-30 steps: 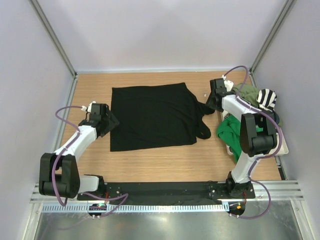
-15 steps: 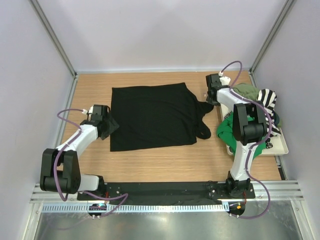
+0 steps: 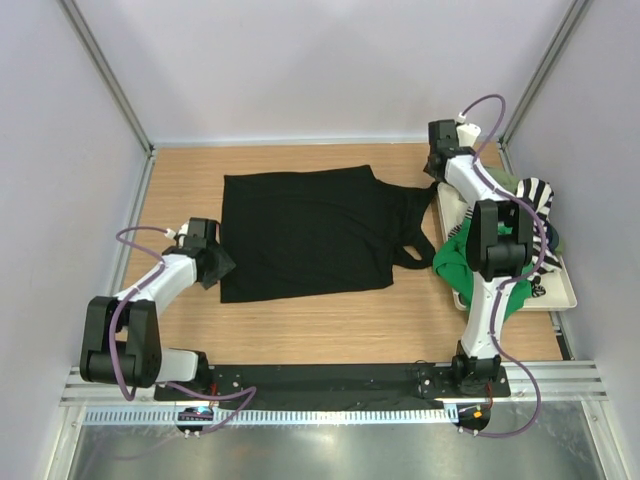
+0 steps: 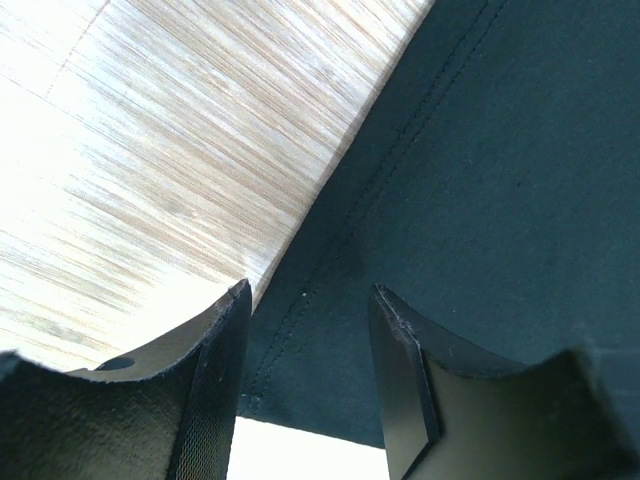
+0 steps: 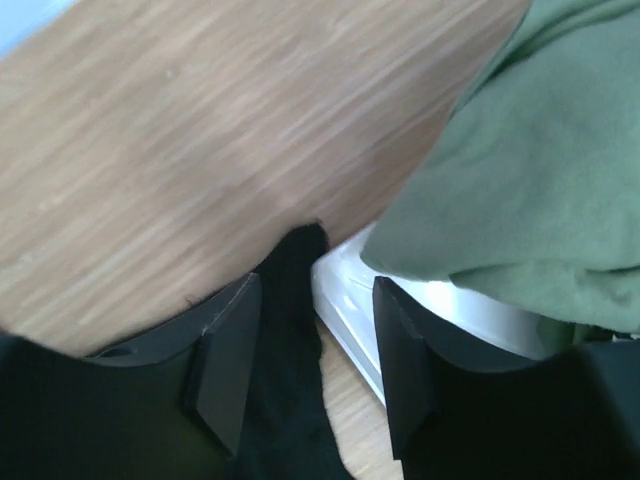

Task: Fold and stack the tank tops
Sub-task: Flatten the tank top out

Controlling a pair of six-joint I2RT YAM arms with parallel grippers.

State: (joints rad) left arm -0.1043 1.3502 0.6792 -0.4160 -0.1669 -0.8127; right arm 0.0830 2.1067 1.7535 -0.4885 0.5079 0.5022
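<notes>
At the lower left of the overhead view the left gripper [image 3: 212,266] sits low over the lower left corner of the black tank top [image 3: 300,235]; its jaws stand apart with the stitched hem [image 4: 330,260] lying between them and nothing pinched, likely placed there to take that corner for a fold; the garment lies flat in the middle of the table [image 3: 300,330], its long axis running left to right, hem to the left and straps pointing right; at the upper right the right gripper [image 3: 437,178] sits at the end of the upper strap [image 3: 408,190], jaws apart with the strap tip between them and not clamped, probably there to draw it straight; just beside it a tray [image 3: 563,300] holds the green top [image 3: 458,262], olive top [image 3: 497,184] and striped top [image 3: 535,197], all unfolded.
</notes>
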